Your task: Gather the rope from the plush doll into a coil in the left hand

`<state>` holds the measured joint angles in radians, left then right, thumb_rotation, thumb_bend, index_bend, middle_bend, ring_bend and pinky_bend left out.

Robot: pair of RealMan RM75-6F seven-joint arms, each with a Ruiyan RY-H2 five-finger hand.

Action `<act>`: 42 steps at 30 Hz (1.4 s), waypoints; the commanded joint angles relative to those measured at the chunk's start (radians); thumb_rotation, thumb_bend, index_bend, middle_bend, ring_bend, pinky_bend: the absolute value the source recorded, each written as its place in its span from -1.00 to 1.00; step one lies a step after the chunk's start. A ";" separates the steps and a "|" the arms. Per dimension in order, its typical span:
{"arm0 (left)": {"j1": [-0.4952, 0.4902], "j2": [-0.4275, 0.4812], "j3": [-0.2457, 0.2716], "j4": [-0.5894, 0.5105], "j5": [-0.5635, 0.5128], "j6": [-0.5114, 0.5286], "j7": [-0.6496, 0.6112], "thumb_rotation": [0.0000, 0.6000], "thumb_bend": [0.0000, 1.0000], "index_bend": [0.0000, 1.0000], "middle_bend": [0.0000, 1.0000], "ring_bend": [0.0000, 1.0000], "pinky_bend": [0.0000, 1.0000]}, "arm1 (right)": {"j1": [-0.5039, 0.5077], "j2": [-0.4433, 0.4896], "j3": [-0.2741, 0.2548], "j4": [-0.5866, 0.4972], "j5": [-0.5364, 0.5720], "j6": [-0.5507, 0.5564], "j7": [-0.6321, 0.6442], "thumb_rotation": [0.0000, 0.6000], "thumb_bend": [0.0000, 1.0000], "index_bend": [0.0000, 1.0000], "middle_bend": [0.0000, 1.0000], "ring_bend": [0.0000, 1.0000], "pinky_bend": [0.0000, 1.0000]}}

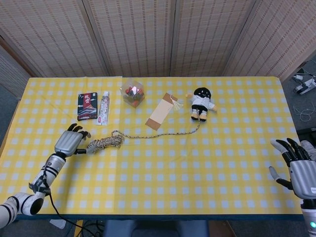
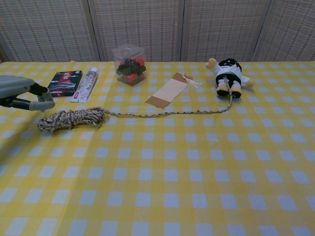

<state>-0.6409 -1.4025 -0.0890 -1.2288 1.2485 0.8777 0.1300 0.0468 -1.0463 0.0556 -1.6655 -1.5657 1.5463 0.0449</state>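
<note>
Nearest the camera in the head view, the right hand [image 1: 300, 167] hovers at the table's [image 1: 207, 182] front right corner, palm down and fingers spread, holding nothing; the chest view does not show it. Yellow-and-white checked cloth covers the table from edge to edge.

On the other side, the left hand [image 1: 70, 140] hovers just above the cloth near the left edge, its dark fingertips pointing toward the back of the table. Its fingers are apart and hold nothing. In the chest view only part of it shows at the left border [image 2: 22, 93], with a finger stretched out just above the coil.

The rope [image 1: 148, 134] lies on the table. One end is gathered into a loose bundle [image 2: 71, 118] just beside the left hand; whether a finger touches it cannot be told. From the bundle a single strand runs right across the cloth and up to the plush doll [image 1: 202, 103], which lies on its back toward the rear right, well apart from both hands.

Behind the rope sit a tan paper tag [image 1: 161, 110] with a tassel, a clear plastic box [image 1: 133, 92] holding red and dark pieces, a white tube [image 1: 103, 108], and a dark packet [image 1: 87, 105] with red print.
</note>
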 commanded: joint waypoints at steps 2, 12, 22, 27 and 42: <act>0.023 -0.026 -0.009 -0.019 -0.008 0.072 0.077 0.14 -0.54 -0.42 -0.34 -0.69 -0.91 | 0.001 -0.001 0.001 -0.001 0.000 -0.001 -0.001 1.00 -0.43 -0.65 -0.67 -0.86 -0.68; 0.002 -0.124 -0.039 0.025 -0.065 0.081 0.171 0.63 -0.54 -0.35 -0.37 -0.63 -0.91 | -0.008 0.003 0.000 0.001 0.007 0.006 0.003 1.00 -0.43 -0.65 -0.67 -0.86 -0.68; 0.000 -0.194 -0.032 0.103 -0.050 0.123 0.239 0.12 -0.54 -0.22 -0.35 -0.54 -0.87 | -0.015 0.005 0.000 0.007 0.013 0.011 0.013 1.00 -0.43 -0.65 -0.67 -0.86 -0.68; 0.004 -0.185 -0.028 0.065 -0.067 0.112 0.275 -0.17 -0.54 -0.21 -0.35 -0.55 -0.87 | -0.017 0.007 -0.001 0.006 0.013 0.011 0.019 1.00 -0.43 -0.65 -0.67 -0.86 -0.68; -0.005 -0.259 -0.039 0.127 -0.105 0.116 0.338 -0.10 -0.54 -0.15 -0.25 -0.47 -0.83 | -0.026 0.008 -0.001 0.013 0.022 0.014 0.033 1.00 -0.43 -0.65 -0.67 -0.86 -0.68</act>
<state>-0.6474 -1.6511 -0.1253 -1.1163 1.1395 0.9874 0.4782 0.0210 -1.0383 0.0542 -1.6525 -1.5438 1.5600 0.0778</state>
